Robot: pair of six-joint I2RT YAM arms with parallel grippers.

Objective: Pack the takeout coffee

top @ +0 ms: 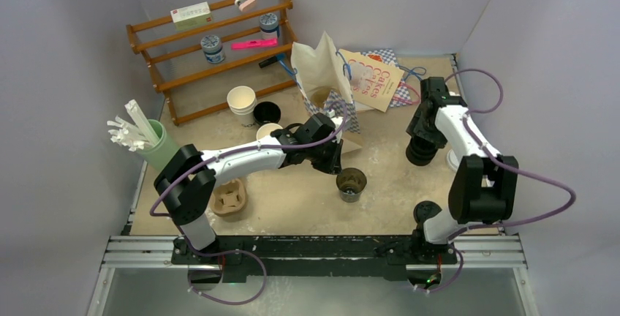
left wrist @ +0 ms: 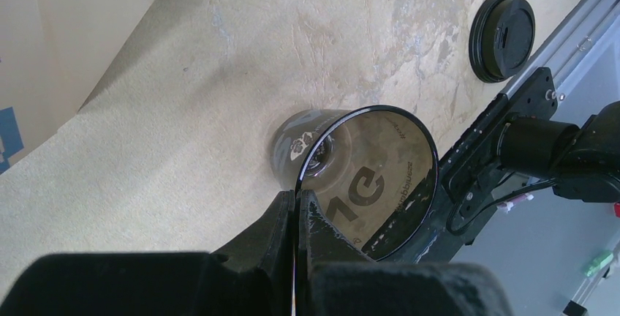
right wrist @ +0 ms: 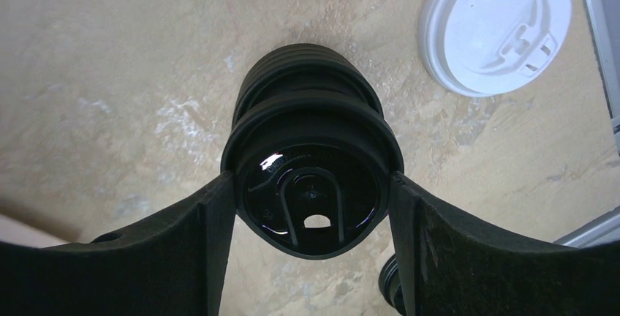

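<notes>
At mid-table, cup upright — left pincer pinches rim; right pincer flanks lid, grip unclear.

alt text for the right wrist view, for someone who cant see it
Two black fingers flank the top black sip lid of a small stack of lids, right against its rim; whether they grip it is unclear. A white sip lid lies apart on the tan table, upper right.
</notes>
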